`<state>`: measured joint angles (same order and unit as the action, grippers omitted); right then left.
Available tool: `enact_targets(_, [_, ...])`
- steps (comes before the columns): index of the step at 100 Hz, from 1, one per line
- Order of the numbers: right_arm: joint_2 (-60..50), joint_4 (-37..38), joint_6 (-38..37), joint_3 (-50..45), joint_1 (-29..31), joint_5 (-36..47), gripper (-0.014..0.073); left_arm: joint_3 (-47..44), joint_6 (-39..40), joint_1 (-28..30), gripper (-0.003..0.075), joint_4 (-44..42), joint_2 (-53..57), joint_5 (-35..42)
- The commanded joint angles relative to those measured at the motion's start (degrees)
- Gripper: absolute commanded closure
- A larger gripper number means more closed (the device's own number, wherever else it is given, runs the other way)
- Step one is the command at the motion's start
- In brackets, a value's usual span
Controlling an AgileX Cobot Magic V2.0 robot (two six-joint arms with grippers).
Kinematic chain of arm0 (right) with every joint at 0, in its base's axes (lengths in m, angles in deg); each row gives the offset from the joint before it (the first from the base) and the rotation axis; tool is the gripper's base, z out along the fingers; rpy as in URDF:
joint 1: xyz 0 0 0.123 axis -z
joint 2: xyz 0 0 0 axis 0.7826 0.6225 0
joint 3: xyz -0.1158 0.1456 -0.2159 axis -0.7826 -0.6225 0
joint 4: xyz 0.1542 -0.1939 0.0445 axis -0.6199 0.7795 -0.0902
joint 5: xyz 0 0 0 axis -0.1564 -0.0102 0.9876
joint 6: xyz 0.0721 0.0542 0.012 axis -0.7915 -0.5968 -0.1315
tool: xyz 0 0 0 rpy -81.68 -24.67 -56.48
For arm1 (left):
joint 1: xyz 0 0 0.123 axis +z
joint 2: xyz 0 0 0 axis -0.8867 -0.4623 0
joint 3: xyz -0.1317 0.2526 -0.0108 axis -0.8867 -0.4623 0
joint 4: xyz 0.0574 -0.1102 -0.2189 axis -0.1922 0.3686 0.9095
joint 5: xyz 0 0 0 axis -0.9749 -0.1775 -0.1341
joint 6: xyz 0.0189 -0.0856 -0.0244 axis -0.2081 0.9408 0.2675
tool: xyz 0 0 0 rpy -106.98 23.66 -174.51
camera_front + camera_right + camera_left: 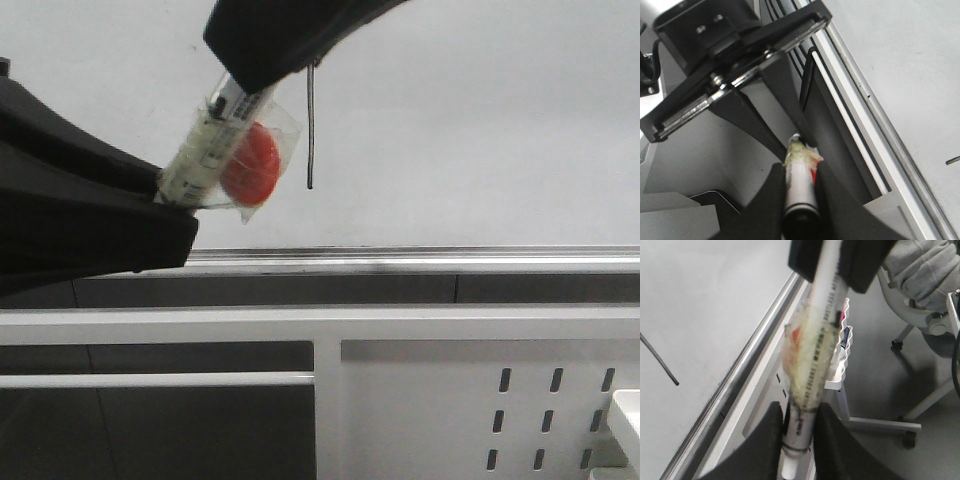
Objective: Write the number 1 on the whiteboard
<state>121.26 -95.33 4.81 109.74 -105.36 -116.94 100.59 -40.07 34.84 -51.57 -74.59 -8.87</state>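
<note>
Both grippers, L [799, 440] & R [799, 192], pinch taped white marker [215, 140]; thin dark vertical number 1 [311, 125] on glossy whiteboard [480, 120].

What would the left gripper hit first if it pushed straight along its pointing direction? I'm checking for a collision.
Likely the right gripper: both are shut on the marker, one at each end, so it sits close by, just above the left one's path.

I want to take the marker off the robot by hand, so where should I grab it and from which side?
Probably grip the marker on its taped middle, beside the red disc, reaching in from the open side away from the whiteboard. Both ends are taken: the left gripper clamps one, the right gripper the other.
</note>
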Motion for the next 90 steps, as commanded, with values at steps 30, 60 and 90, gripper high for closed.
enact_targets(30, [-0.7,-0.4,0.0,2.1,-0.2,4.0,0.0592,1.7,3.4,-0.4,0.074,2.4,0.6,3.7])
enact_targets(60, [-5.0,0.5,0.0,4.5,4.9,1.0,0.0173,1.5,3.6,-0.4,0.074,16.2,0.6,0.0])
enact_targets(90, [-14.2,0.5,0.0,4.5,11.4,-2.2,0.0247,-1.5,-5.7,-0.4,0.074,49.1,-1.0,-0.8])
